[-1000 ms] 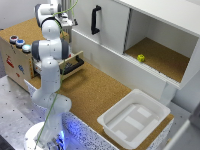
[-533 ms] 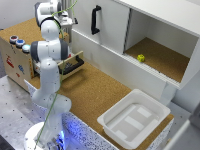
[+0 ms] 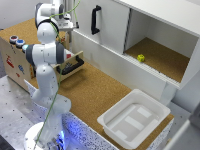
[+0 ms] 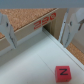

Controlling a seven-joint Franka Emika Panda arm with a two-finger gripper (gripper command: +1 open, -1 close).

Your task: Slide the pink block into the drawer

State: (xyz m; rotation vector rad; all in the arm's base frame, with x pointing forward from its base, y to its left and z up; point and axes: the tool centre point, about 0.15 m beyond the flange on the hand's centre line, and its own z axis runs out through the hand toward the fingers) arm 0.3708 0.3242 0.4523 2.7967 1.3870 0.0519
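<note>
In the wrist view a pink block [image 4: 61,73] with a dark letter on top lies on a pale wooden surface, beside a wooden edge printed with red figures. My gripper [image 4: 38,44] hangs open above that surface, and the block is off to one side, not between the fingers [image 4: 67,31]. In the exterior view the gripper [image 3: 65,24] is high over the light-wood box [image 3: 14,59], partly behind the arm. The drawer [image 3: 71,63] with its black bar handle stands pulled out. The block shows just right of the arm in the exterior view.
A big white cabinet with a black door handle [image 3: 95,20] runs along the back. Its open compartment holds a small yellow-green object [image 3: 141,58]. A white tray [image 3: 132,120] sits on the cork tabletop [image 3: 95,92]. Coloured knobs [image 3: 16,41] sit on the box.
</note>
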